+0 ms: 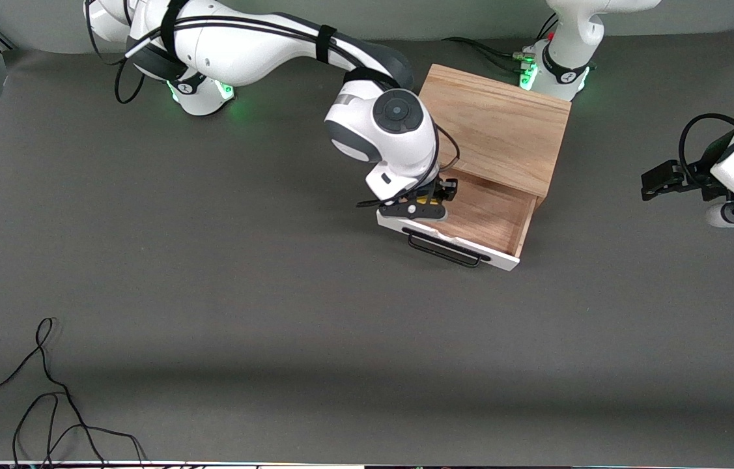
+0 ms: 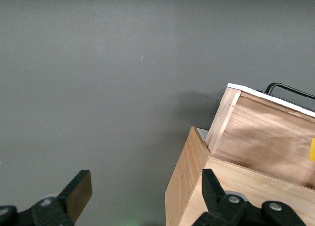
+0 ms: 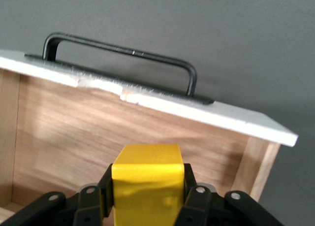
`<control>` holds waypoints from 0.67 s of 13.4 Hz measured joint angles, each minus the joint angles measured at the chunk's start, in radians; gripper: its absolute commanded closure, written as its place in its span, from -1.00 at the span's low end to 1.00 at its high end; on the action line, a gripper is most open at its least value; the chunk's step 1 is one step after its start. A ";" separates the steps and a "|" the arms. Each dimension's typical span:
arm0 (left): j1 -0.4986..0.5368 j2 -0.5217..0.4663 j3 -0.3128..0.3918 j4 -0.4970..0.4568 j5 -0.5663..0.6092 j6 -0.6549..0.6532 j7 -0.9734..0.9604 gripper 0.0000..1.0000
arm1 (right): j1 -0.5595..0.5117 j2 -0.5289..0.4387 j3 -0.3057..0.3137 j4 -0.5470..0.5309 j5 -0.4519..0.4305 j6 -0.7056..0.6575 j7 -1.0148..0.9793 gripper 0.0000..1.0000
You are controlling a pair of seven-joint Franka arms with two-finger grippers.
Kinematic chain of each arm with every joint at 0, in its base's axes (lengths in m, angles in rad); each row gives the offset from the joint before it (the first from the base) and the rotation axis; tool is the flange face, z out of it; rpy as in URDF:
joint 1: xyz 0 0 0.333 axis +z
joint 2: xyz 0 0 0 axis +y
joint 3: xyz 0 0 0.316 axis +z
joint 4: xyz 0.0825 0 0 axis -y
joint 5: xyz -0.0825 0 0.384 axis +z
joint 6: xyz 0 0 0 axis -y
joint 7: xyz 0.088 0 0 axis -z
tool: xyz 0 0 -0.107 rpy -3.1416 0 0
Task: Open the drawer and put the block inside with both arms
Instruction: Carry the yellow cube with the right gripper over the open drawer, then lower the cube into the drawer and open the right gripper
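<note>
With the drawer (image 1: 471,225) drawn out of its wooden cabinet (image 1: 494,124), opening is done. Right gripper (image 1: 424,207) hangs over the drawer's interior, clenched on the yellow block (image 3: 146,179); release remains outstanding. Left gripper (image 2: 142,199) waits with fingers spread, empty, beside the cabinet.

The worktop (image 1: 210,293) is covered in a dull dark grey sheet, smooth with no shine. The cabinet (image 1: 503,124) on it is pale wood with lines of grain showing. The drawer (image 3: 147,122) in the cabinet is the same bare wood inside. Its front is painted white and looks chipped and rough along the top edge. The handle (image 3: 123,53) on that front is thin black wire. The block (image 3: 146,184) over the drawer is bright yellow, smooth and a little shiny.
</note>
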 measured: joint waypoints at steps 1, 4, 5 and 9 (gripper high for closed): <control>0.000 0.000 0.000 0.000 0.000 0.000 0.000 -1.00 | 0.005 0.004 0.000 0.000 -0.006 0.001 0.002 0.79; 0.000 0.000 0.000 0.000 0.000 0.000 0.000 -1.00 | 0.018 0.035 -0.001 -0.001 -0.045 0.032 0.038 0.70; 0.000 0.000 0.000 0.000 0.000 0.000 0.000 -1.00 | 0.023 0.047 -0.002 -0.001 -0.052 0.041 0.043 0.64; 0.000 0.000 0.000 0.000 0.000 0.000 0.000 -1.00 | 0.044 0.069 -0.013 -0.001 -0.060 0.047 0.053 0.23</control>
